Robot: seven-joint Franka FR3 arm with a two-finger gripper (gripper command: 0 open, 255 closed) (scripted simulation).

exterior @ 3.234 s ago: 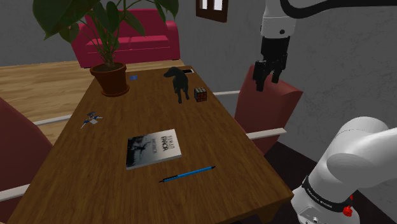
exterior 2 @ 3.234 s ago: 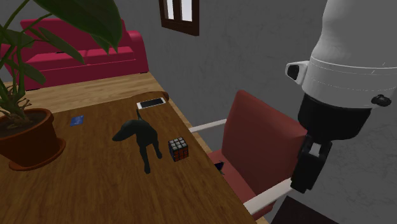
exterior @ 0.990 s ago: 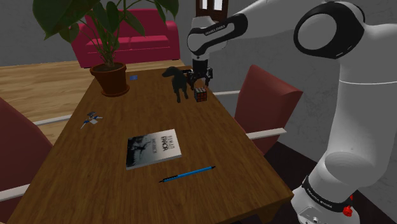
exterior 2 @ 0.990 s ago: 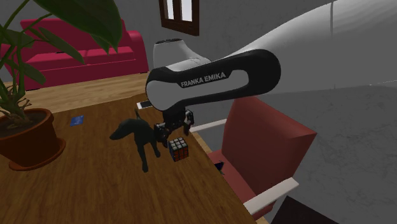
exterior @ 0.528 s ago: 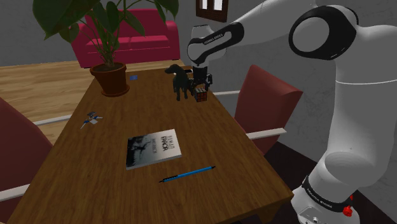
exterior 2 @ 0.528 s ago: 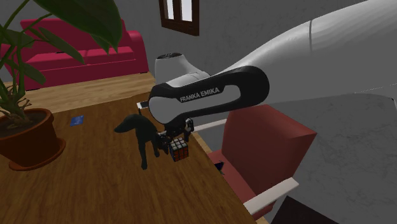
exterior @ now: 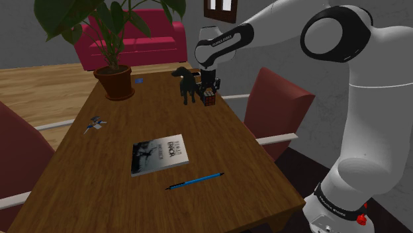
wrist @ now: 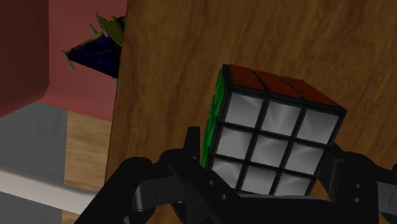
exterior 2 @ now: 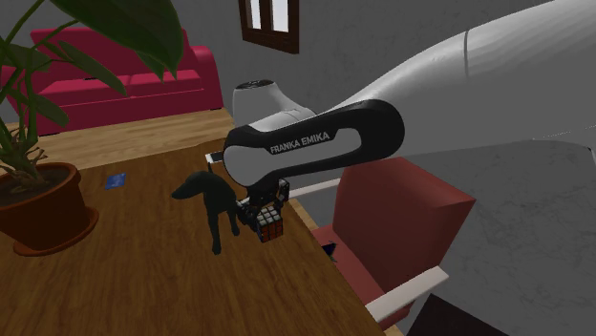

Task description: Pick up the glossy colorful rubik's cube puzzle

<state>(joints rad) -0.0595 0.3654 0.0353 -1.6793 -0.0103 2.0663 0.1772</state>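
Note:
The rubik's cube [exterior: 210, 100] stands on the wooden table [exterior: 132, 119] near its far right edge, just beside a black dog figurine [exterior: 186, 83]. In the wrist view the cube [wrist: 273, 130] shows a white face, a red face and a green side. My black gripper [wrist: 264, 154] comes down from above and is still open around the cube, one finger on each side. From the second exterior view the gripper [exterior 2: 264, 214] sits over the cube [exterior 2: 270, 225], close to the dog figurine [exterior 2: 212, 197].
A potted plant [exterior: 114, 83] stands at the table's far end. A book [exterior: 159, 154], a blue pen [exterior: 195, 181] and a small toy plane [exterior: 96, 123] lie nearer. A red chair [exterior: 278, 106] stands off the table's right edge, right of the cube.
Over the last second the gripper stayed around the cube. The cube rests at the same spot by the dog.

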